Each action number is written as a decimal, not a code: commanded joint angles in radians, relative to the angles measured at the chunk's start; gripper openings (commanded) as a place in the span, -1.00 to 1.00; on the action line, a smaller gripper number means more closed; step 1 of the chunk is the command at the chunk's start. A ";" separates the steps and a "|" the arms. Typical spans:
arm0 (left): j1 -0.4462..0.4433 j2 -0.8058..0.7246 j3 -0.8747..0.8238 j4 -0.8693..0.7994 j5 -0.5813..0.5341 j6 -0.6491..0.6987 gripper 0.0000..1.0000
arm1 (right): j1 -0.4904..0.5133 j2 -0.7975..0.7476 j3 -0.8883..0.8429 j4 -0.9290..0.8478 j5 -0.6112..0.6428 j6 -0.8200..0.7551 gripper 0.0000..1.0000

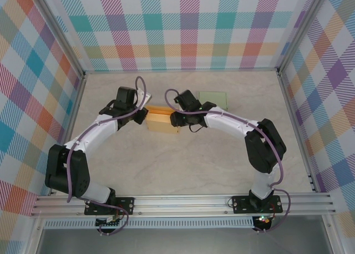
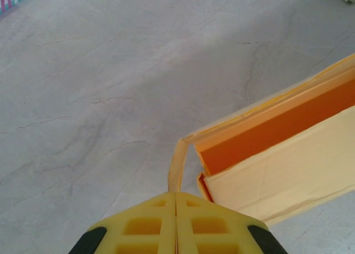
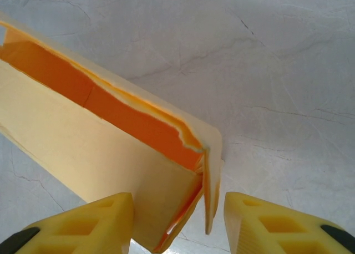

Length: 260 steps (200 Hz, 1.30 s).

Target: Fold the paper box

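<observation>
At the far centre of the surface, the paper box lies between the two arms, long side running left to right. Its left end meets the left hand and its right end meets the right hand.

1. Left hand. In the left wrist view the two yellow fingers are pressed together along their full visible length. A narrow corner strip of pale yellow paper runs from beyond the fingertips up to the near corner of the box, but the hand is not clamped on this strip.

2. Right hand. In the right wrist view the fingers stand apart. They straddle the box's end: one finger is in front of the long pale yellow wall, the other is on the outer side of the end flap. The flap stands upright in the gap. Contact between fingers and paper cannot be determined.

3. Box condition. The outside is pale yellow and the inside is orange. The long walls stand close together, leaving a narrow open slot in which the orange inner face shows. The upper edge of the orange layer is ragged near the right end.

4. Other item. A pale green sheet lies flat on the surface just beyond the right hand, apart from the box.
</observation>
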<state>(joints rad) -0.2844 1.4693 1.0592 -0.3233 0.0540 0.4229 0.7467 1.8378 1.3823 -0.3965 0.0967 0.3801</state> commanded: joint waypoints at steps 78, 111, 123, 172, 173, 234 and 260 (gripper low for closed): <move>0.016 0.061 0.146 -0.208 -0.009 0.023 -0.46 | 0.005 0.041 0.003 -0.041 0.023 -0.018 -0.08; 0.017 0.151 0.227 -0.265 0.005 0.060 -0.44 | 0.005 0.041 0.002 -0.041 0.022 -0.017 -0.09; 0.019 0.174 0.250 -0.272 -0.010 0.061 -0.43 | 0.005 0.043 0.004 -0.042 0.020 -0.017 -0.09; 0.019 0.201 0.289 -0.267 -0.038 0.058 -0.39 | 0.005 0.046 0.001 -0.041 0.021 -0.017 -0.10; 0.019 0.201 0.289 -0.266 -0.039 0.058 -0.39 | 0.005 0.047 0.001 -0.042 0.021 -0.017 -0.10; 0.018 0.216 0.308 -0.264 0.000 0.042 -0.49 | 0.004 0.057 0.006 -0.048 0.025 -0.018 -0.12; 0.017 0.221 0.329 -0.280 0.037 0.021 -0.72 | 0.004 0.060 0.006 -0.050 0.031 -0.017 -0.13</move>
<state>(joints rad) -0.2825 1.6791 1.3457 -0.5751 0.0437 0.4622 0.7467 1.8469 1.3869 -0.3862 0.0975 0.3798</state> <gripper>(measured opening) 0.176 0.438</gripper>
